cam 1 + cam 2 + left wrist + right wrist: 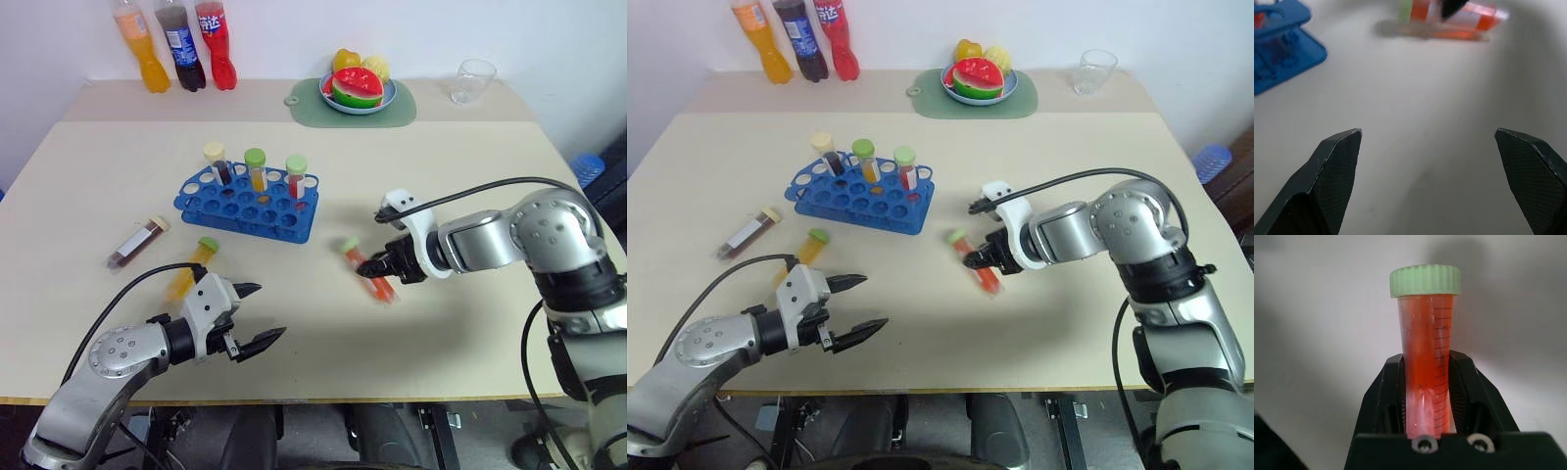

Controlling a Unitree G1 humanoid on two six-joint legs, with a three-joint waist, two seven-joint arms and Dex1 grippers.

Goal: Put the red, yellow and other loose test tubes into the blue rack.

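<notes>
Red test tube (1425,357), light green cap, clamped between the two black fingers of the right hand (385,271); cap end points away from the wrist. Head views show it a little above the table (470,196), tilted, cap end toward the blue rack (250,204). The tube is blurred there, so the exact tilt cannot be read.

Blue rack sits to the robot's left of the held tube and a little farther from the robot, with bare table between them. It already carries three upright tubes along its far row: a cream-capped dark one (217,163), a green-capped yellow-orange one (256,168), a green-capped red one (296,176). The near rows of holes look open.

Judgement: the coming move turns on the tube's long axis. It lies well off vertical, and the holes take a tube upright, bottom first, so the wrist likely has to swing the cap upward while carrying the tube leftward to the rack. The right hand is the one to do it.

Left hand (261,315) wide open, holding nothing, near the table's front edge, on the robot's side of the rack. Two loose tubes lie on the table near the rack's near-left side: a yellow-orange one (191,270) just beyond the left hand, a dark brown one (137,241) farther left.
</notes>
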